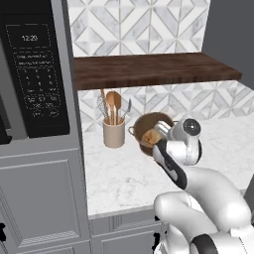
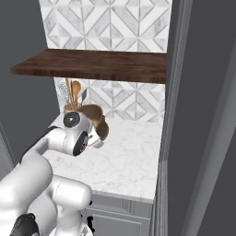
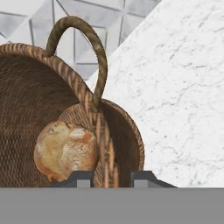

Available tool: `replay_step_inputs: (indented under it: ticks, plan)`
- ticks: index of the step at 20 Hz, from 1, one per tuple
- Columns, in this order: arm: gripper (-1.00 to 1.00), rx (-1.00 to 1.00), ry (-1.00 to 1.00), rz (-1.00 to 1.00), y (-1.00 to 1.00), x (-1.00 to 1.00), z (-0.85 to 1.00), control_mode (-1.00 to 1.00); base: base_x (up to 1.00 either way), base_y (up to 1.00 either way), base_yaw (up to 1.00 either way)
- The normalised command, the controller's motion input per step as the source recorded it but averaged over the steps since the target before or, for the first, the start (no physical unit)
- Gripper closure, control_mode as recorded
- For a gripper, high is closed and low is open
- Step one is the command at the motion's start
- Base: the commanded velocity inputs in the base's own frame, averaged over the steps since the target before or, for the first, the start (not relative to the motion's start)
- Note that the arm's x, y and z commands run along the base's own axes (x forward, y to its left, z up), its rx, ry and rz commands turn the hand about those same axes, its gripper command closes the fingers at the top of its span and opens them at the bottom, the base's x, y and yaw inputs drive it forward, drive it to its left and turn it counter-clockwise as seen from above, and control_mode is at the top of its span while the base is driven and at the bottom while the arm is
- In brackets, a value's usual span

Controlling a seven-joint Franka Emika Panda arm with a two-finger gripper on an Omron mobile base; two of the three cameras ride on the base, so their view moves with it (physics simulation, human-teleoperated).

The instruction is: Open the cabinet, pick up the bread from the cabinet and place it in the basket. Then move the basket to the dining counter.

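Observation:
The round brown basket hangs tipped on its side just above the marble worktop, below the dark brown cabinet shelf. The golden-brown bread lies inside it against the lower wall. My gripper is shut on the basket's rim beside one loop handle, one fingertip inside the basket and one outside. The dining counter is out of view.
A beige crock of wooden utensils stands just left of the basket against the tiled wall. A black microwave in grey cabinetry bounds the left. A tall dark panel bounds the right. Marble worktop lies in front.

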Motion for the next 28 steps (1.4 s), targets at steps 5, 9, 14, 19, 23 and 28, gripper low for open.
replay_step_inputs:
  ticks: [5,9,14,19,23,28]
  plan:
    - [1.00,-0.01,0.03,-0.01,0.00,-0.42,0.90,-1.00,0.00,0.00,0.00]
    - [1.00,0.01,0.26,0.00,0.00,-0.43,0.85,-1.00,0.00,0.00,0.00]
    - [1.00,0.06,0.13,0.00,0.00,-0.51,0.62,-1.00,0.00,0.00,0.00]
    - [1.00,0.26,-0.01,-0.04,0.00,-0.70,0.23,-1.00,0.00,0.00,0.00]
    - [1.00,0.16,0.00,-0.07,0.05,-0.50,0.34,-1.00,0.00,0.00,0.00]
    - [1.00,-0.03,0.00,-0.01,0.03,-0.41,0.40,-1.00,0.00,0.00,0.00]
